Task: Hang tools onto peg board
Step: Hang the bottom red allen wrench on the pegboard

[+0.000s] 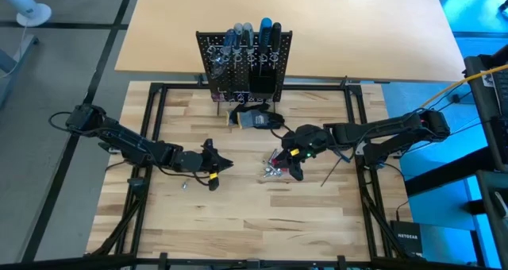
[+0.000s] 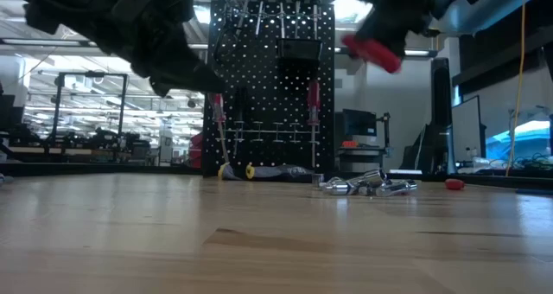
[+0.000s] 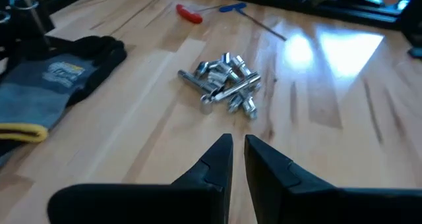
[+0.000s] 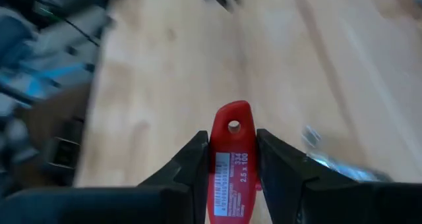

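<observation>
While the right gripper (image 4: 231,165) pinches a red screwdriver (image 4: 231,161) by its handle, lifted off the table at centre-right of the high view, the peg board (image 1: 244,63) sits up-frame and slightly left of it, and I'd judge the coming move is a handover to the left gripper. The handle's long axis runs along the fingers, butt end poking out past the tips; the shaft is hidden behind the gripper, so tip heading can't be read. In the low view the red handle shows tilted at upper right, beside the board's upper part. Neither arm is clearly the nearer one to the board's free holders; the left gripper (image 1: 216,165) hangs at centre-left, fingers pressed nearly together on nothing, pointing at the silver pieces (image 3: 224,84). That pile lies on the table just below the right gripper in the high view, with a glove (image 3: 53,85) between it and the board. Containers: the board's ring rows already carry several screwdrivers, handles up, black and blue at the top edge, and two red ones lower down in the low view. The bin (image 2: 301,50) is mounted high on the board; its contents can't be seen.
</observation>
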Tool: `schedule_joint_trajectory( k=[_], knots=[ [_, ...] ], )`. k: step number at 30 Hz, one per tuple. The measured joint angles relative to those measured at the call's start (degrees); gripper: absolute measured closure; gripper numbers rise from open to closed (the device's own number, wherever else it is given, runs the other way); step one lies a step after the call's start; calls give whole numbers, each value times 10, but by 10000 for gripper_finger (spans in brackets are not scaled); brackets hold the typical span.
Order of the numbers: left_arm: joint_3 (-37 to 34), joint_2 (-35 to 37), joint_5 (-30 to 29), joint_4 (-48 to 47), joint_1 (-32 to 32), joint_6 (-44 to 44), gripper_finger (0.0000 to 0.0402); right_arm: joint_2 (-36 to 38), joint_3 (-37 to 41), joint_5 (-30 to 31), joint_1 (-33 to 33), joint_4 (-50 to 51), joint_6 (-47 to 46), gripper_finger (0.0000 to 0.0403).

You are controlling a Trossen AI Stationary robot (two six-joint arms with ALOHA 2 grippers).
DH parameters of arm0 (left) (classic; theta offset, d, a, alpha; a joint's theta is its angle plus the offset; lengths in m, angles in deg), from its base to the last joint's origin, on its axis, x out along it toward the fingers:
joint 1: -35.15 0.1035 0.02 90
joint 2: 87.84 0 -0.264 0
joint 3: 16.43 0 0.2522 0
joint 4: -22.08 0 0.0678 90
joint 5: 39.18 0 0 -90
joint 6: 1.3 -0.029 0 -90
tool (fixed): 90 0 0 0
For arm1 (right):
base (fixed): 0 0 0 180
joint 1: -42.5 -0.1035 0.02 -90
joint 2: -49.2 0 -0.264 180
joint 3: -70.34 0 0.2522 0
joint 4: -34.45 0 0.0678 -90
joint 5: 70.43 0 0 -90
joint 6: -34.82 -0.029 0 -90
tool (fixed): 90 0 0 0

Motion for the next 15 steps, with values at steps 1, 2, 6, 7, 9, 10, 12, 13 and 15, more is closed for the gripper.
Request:
schedule_joint_trajectory(
  k=[1,2,6,7,9,10,12,13,15],
  knots=[
    [4,-3,9,3,3,-3,370,0,0,-7,-4,-19,0,293],
    [9,-5,19,4,6,-10,368,0,0,-14,-8,-39,-1,293],
    [40,-28,38,4,12,-46,330,-1,0,-30,-24,-92,-1,293],
    [51,-35,39,2,12,-58,315,-2,0,-31,-27,-102,-1,293],
    [75,-51,40,4,12,-78,282,-2,0,-34,-33,-112,-1,293],
    [87,-59,40,4,12,-95,266,-3,0,-34,-36,-120,-1,293],
    [116,-76,40,4,12,-133,238,-5,0,-35,-40,-133,-1,293],
    [131,-84,40,5,14,-156,226,-5,0,-35,-44,-135,-1,293],
    [160,-102,39,15,19,-197,209,-10,0,-34,-52,-146,-1,293]
  ],
)
